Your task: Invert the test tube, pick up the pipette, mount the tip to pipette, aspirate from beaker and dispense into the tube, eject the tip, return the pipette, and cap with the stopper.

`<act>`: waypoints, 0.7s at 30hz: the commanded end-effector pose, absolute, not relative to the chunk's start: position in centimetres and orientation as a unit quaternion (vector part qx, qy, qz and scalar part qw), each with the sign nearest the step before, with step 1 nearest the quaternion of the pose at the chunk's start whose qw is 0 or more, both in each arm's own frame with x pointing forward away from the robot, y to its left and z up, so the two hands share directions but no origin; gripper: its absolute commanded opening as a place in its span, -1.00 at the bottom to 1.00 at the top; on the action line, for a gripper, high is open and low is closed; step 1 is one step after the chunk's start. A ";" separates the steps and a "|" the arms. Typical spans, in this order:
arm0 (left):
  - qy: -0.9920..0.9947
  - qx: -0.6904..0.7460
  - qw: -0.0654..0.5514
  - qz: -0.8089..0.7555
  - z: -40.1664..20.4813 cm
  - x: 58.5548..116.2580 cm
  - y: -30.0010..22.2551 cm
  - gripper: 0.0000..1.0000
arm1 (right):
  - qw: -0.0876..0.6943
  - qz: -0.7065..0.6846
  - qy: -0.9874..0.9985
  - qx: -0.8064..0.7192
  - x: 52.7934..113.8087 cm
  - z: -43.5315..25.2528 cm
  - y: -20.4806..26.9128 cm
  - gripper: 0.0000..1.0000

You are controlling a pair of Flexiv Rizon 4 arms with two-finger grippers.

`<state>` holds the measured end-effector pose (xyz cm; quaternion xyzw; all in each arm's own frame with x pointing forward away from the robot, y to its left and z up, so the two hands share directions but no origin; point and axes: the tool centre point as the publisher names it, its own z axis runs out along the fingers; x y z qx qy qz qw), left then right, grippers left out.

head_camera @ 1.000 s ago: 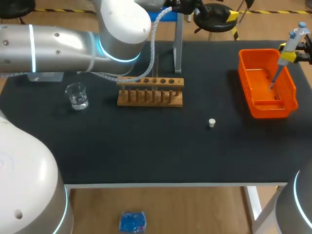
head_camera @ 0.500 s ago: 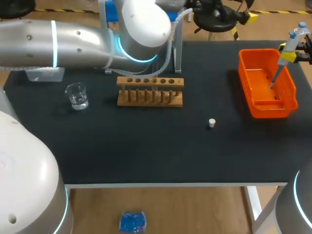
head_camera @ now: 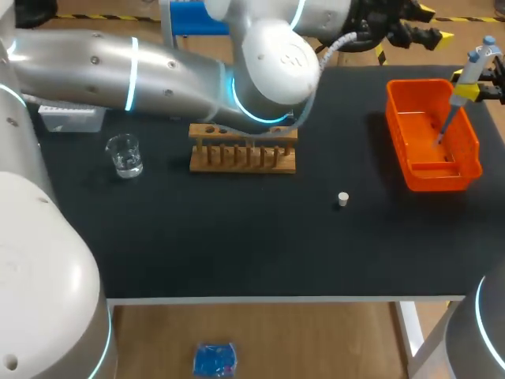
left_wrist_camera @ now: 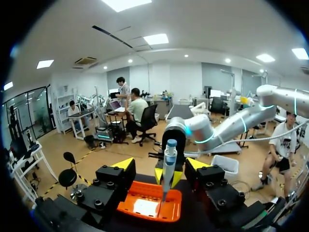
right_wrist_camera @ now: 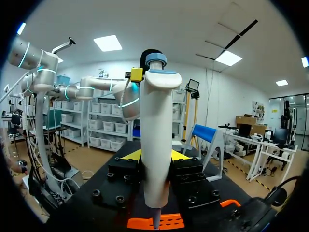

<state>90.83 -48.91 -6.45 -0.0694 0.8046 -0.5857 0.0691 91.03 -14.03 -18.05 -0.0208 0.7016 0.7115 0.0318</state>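
My right gripper (head_camera: 476, 88) at the table's far right is shut on the blue-and-white pipette (head_camera: 467, 73), which hangs upright with its tip over the orange bin (head_camera: 418, 170). In the right wrist view the pipette (right_wrist_camera: 157, 140) stands between the fingers of that gripper (right_wrist_camera: 155, 157). My left arm reaches across the back, and its gripper (head_camera: 434, 24) is open and empty at the back right, facing the pipette (left_wrist_camera: 168, 162) from a distance. The wooden rack (head_camera: 243, 150) is mid-table, partly under the left arm; no test tube shows. A glass beaker (head_camera: 124, 154) stands left of the rack. The white stopper (head_camera: 342, 199) lies to the rack's right.
A pale tip box (head_camera: 71, 118) sits at the back left beneath the left arm. The left arm's elbow hangs over the rack. The orange bin (left_wrist_camera: 149, 205) lies below and between both grippers in the left wrist view.
My left arm has swung rightward along the back of the table, carrying its gripper further right beyond the table's back edge. The right arm and pipette have not moved.
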 end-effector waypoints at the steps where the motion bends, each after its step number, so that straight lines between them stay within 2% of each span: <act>1: 0.793 -0.066 0.068 -0.602 -7.9 91.2 -50.1 -1.00 | 0.031 0.711 0.702 -0.022 91.1 -18.1 -14.1 -1.00; 21: 0.790 -0.056 0.061 -0.608 -8.2 91.9 -51.0 -1.00 | 0.031 0.711 0.702 -0.022 91.1 -18.1 -14.1 -1.00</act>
